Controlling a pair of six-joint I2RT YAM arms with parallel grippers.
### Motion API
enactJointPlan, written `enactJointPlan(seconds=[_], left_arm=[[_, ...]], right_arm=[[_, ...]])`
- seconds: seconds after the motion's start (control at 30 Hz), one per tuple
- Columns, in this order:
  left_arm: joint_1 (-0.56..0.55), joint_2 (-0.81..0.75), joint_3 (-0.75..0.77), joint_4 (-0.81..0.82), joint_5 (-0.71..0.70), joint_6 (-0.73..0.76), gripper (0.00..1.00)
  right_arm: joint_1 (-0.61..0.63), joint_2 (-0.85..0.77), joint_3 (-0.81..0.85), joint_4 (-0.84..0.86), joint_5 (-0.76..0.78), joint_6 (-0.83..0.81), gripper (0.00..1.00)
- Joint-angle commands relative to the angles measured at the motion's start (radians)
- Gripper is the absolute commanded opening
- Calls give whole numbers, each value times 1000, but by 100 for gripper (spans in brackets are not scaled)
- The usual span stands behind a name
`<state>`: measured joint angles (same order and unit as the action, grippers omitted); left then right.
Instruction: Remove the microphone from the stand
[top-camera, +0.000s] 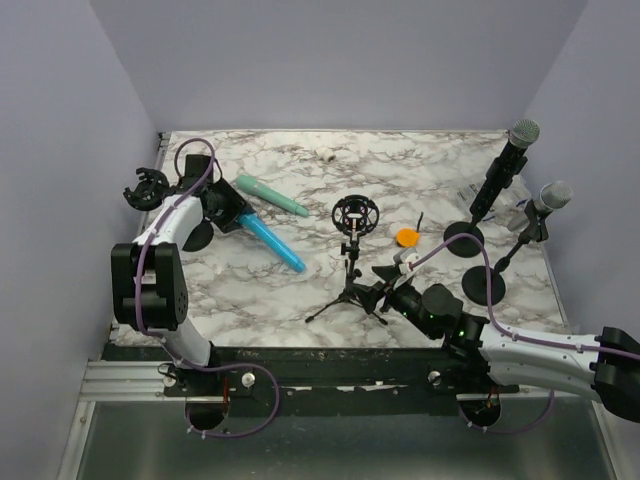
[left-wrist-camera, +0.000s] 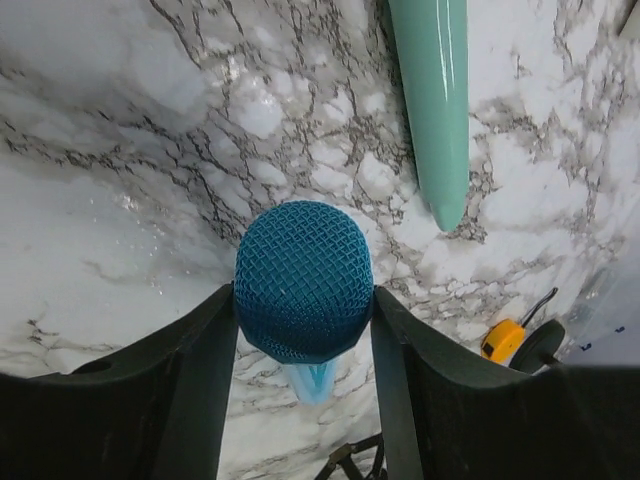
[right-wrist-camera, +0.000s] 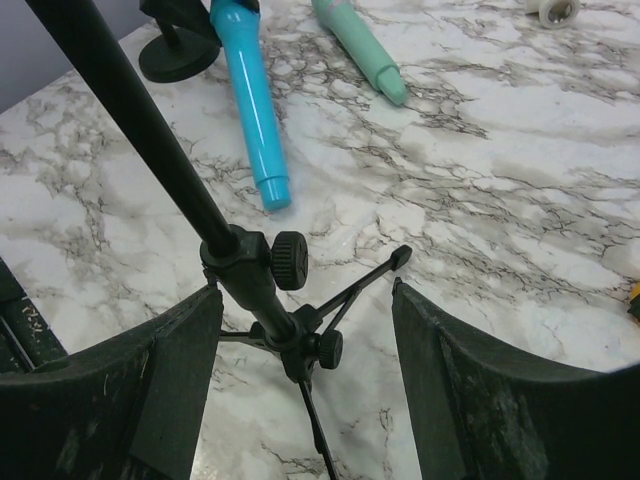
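Currently | left gripper (left-wrist-camera: 303, 296) pinches blue microphone (top-camera: 272, 243) at its grille | long axis runs from pincer toward tripod stand (right-wrist-camera: 245, 270), clear of the empty shock mount (top-camera: 355, 213) | right gripper (right-wrist-camera: 305, 292) spread astride stand stem.

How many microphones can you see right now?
4: blue microphone in the left jaws, green microphone beside it, tall microphone and short microphone on stands at right.

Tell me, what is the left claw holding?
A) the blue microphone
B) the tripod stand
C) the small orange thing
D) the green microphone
A: the mesh head of the blue microphone sits squeezed between the two fingers of the left claw.
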<state>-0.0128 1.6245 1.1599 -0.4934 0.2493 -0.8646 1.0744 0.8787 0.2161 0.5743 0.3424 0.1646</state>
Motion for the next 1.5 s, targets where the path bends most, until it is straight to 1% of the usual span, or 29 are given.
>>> enactJointPlan(seconds=[0.0,0.2,0.37,0.43,0.5,0.57,0.7,0.77,0.87,0.93,1.17,1.23,1.47], left_arm=[[54,88,116,-5,42,-53,0],[89,186,202,-19,59,-53,1],[105,232,183,28,36,-74,13],[118,245,157,66,57,-98,15],[126,263,149,88,76,-112,20],[131,282,170,72,64,-107,23],[144,305,189,68,69,-100,25],[149,312,193,65,69,-100,31],[157,321,199,63,77,-100,42],[160,324,199,67,80,-102,46],[164,339,214,60,87,-90,57],[168,344,215,56,88,-89,59],[174,344,220,58,127,-97,60]], right_arm=[[4,-12,14,-4,-12,-1,71],[5,-12,12,-2,-17,-4,71],[4,-8,5,11,-25,-9,71],[5,-2,5,15,-27,-9,71],[4,9,6,18,-27,-11,70],[5,18,9,21,-28,-13,71],[4,27,11,25,-32,-20,71],[4,25,9,27,-28,-21,71],[4,19,6,27,-27,-21,71],[4,17,5,28,-25,-21,71],[4,15,5,27,-23,-23,71],[4,11,4,24,-21,-24,71],[4,3,0,22,-12,-24,71]])
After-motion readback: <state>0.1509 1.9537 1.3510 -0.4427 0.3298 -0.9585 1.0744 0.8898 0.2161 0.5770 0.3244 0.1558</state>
